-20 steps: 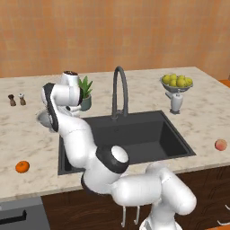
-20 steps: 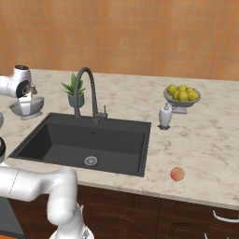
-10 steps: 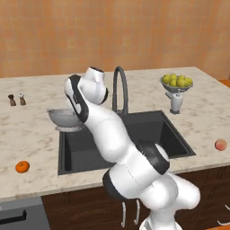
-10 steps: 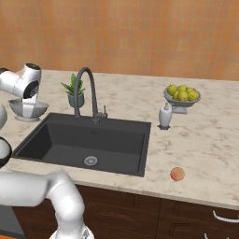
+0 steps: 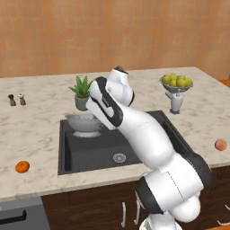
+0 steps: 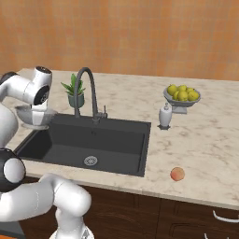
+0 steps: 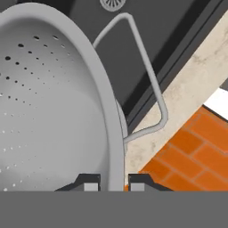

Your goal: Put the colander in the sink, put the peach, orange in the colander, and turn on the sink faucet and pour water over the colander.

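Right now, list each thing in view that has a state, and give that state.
gripper: shut on the colander's rim.
colander: held above the back left part of the sink, empty.
sink: empty, no water visible.
sink faucet: no water running.
orange: on the counter, left of the sink.
peach: on the counter, right of the sink.

Colander: silver-grey, dotted with fine dark perforations. Sink: dark charcoal, silver drain. Orange: bright orange; peach: pinkish-red.
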Tool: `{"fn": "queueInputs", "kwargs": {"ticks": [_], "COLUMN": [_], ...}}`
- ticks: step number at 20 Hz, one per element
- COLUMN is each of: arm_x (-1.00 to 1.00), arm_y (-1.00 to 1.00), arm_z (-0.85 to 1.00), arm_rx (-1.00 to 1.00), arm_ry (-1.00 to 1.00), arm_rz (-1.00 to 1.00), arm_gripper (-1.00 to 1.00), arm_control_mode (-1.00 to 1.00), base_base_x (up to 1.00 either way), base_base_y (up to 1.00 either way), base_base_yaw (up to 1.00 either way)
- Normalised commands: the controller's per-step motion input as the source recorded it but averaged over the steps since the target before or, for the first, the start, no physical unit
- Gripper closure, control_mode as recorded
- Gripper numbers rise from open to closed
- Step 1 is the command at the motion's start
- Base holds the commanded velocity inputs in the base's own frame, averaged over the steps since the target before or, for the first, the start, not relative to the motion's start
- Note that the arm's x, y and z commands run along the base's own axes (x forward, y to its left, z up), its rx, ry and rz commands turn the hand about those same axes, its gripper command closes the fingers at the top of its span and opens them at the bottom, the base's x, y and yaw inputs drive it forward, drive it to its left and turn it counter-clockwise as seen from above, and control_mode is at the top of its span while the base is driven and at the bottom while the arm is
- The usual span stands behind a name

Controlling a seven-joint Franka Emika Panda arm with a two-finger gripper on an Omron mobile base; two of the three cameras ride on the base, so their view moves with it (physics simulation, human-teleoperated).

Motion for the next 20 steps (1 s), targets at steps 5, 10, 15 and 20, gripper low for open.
{"fn": "queueInputs", "kwargs": {"ticks": [5,10,15,20], "arm_x": [-0.51,-0.43,-0.06,-0.02], "arm_y": [-0.89,-0.88,-0.85,-0.83], "arm_z": [0.0,0.0,-0.01,-0.06], "arm_rx": [0.0,0.0,0.0,0.0], "arm_ry": [-0.01,0.0,-0.06,-0.04], "arm_rz": [0.02,0.12,0.28,0.36], "arm_gripper": [1.0,1.0,1.0,1.0], "arm_control_mode": [-1.0,-1.0,-1.0,-1.0], "base_base_x": [0.0,0.0,0.0,0.0], "base_base_y": [0.0,0.0,0.0,0.0], "base_base_yaw": [0.0,0.0,0.0,0.0]}}
